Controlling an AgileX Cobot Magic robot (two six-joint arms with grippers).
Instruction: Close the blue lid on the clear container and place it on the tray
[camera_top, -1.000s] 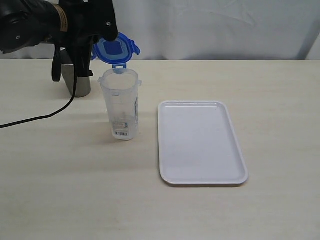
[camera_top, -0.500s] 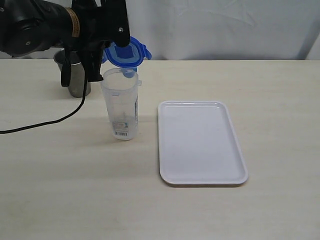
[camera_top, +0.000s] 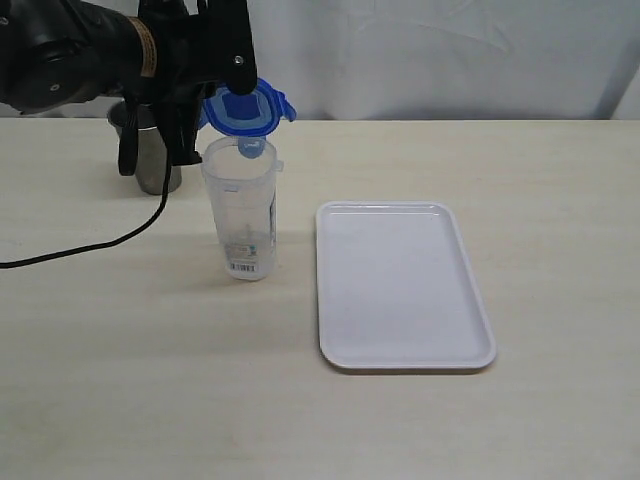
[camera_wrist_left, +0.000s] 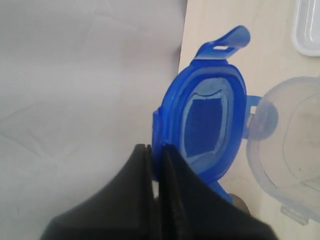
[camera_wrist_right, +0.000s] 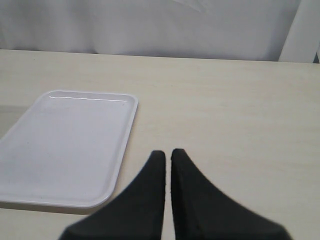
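The blue lid (camera_top: 243, 109) hangs tilted just behind the open mouth of the clear container (camera_top: 241, 210), which stands upright on the table. My left gripper (camera_top: 222, 93) is shut on the lid's edge. The left wrist view shows the lid's underside (camera_wrist_left: 207, 120) pinched between the black fingers (camera_wrist_left: 176, 190) of the left gripper (camera_wrist_left: 155, 148), with the container rim (camera_wrist_left: 295, 150) beside it. The white tray (camera_top: 400, 285) lies to the container's right, with nothing on it. My right gripper (camera_wrist_right: 168, 152) is shut on nothing above the table near the tray (camera_wrist_right: 65, 145); it does not show in the exterior view.
A grey metal cup (camera_top: 155, 160) stands behind and left of the container, partly hidden by the left arm. A black cable (camera_top: 90, 240) trails across the table on the left. A white curtain closes off the back.
The left gripper has carried the lid to the right a little, still behind the container's mouth. The right gripper was already shut on nothing and has not moved.
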